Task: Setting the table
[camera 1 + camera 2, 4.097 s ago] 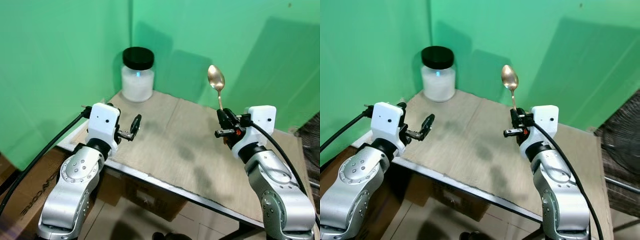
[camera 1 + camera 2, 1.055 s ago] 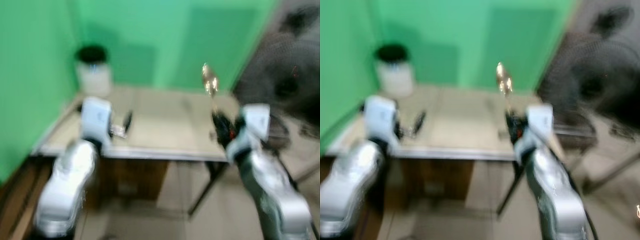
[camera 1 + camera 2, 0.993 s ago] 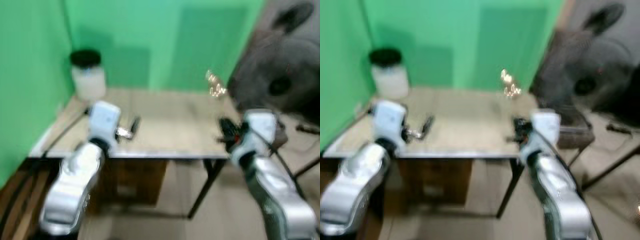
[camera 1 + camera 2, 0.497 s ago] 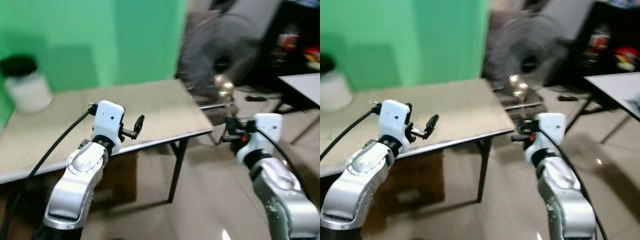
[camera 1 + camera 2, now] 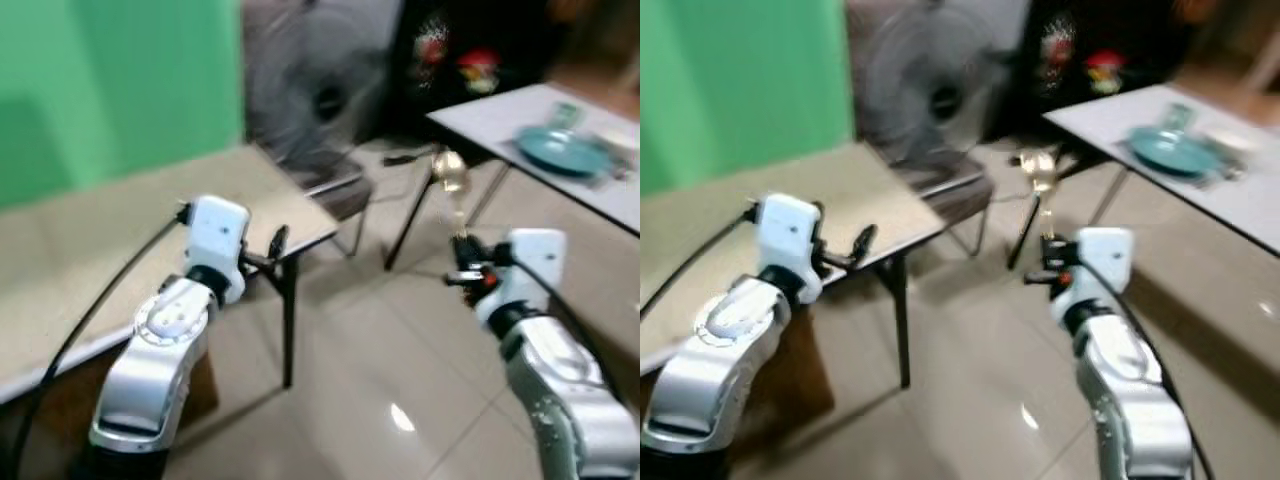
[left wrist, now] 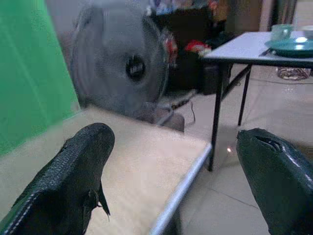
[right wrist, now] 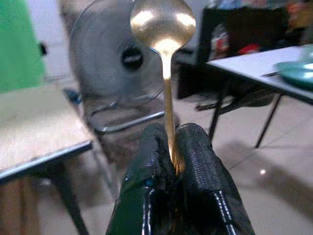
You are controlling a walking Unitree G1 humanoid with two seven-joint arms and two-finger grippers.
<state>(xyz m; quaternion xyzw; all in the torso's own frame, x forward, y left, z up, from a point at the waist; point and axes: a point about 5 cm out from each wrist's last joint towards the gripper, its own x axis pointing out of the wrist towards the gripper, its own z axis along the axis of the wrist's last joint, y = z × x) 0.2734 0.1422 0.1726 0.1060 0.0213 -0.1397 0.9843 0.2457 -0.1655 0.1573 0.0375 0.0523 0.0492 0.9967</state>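
My right gripper (image 5: 462,268) is shut on the handle of a gold spoon (image 7: 163,22), which stands upright with its bowl (image 5: 449,168) on top. My left gripper (image 5: 277,243) is open and holds nothing, hovering near the corner of the wooden table (image 5: 120,235). A white table (image 5: 520,120) stands at the far right with a teal plate (image 5: 563,150) and a cup (image 5: 1178,115) on it.
A large grey floor fan (image 5: 310,85) stands behind the wooden table's corner. A green wall (image 5: 110,80) fills the left. Glossy tiled floor (image 5: 380,350) lies open between the two tables. Dark shelving with red items (image 5: 470,50) is at the back.
The camera has swung right: the green wall and wooden table slid left, and the white table with the teal plate came into view. The spoon stays gripped upright.
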